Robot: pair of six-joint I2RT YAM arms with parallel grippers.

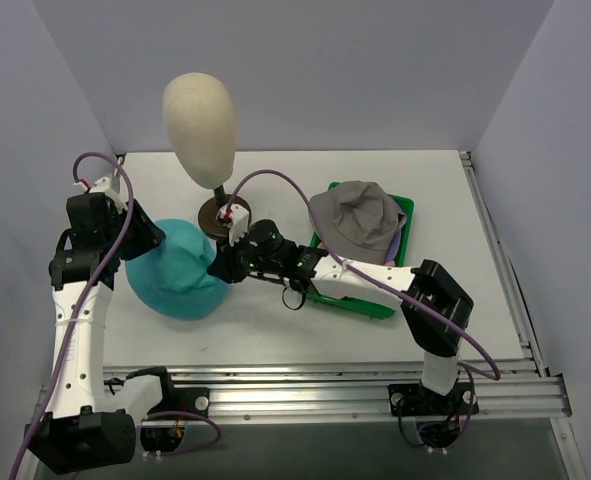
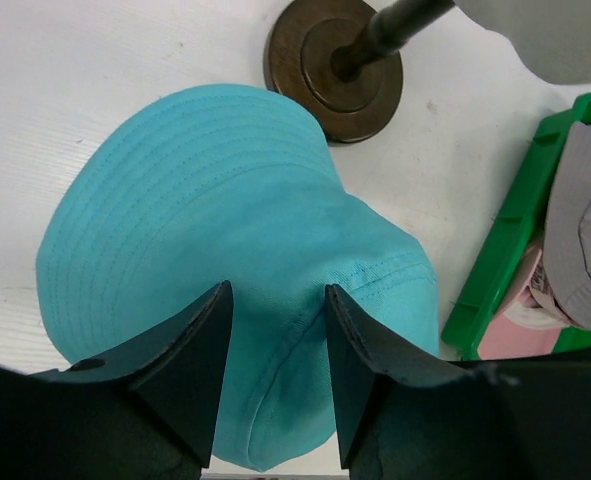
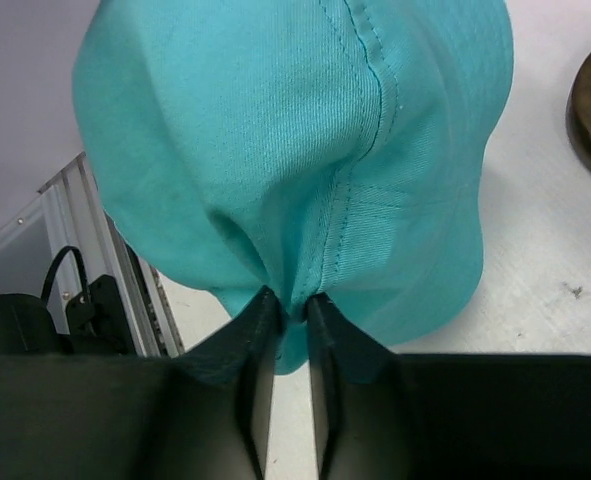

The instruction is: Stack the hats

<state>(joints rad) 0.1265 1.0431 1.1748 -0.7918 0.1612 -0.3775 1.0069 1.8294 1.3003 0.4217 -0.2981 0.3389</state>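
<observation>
Covering most of the green tray at the right of the top view, the grey hat hides nearly all of what lies beneath it. Only a strip of a pink hat peeps out at the lower right of the left wrist view, its shape impossible to make out. The teal hat is held up above the white table left of centre, just beside the brown stand of the cream mannequin head. It is soft and round, with rows of stitching on the brim and a seamed crown. The right gripper pinches a fold of its fabric between nearly closed fingers. The left gripper hangs over the same hat, jaws apart, grasping nothing; whether it touches the cloth cannot be told.
</observation>
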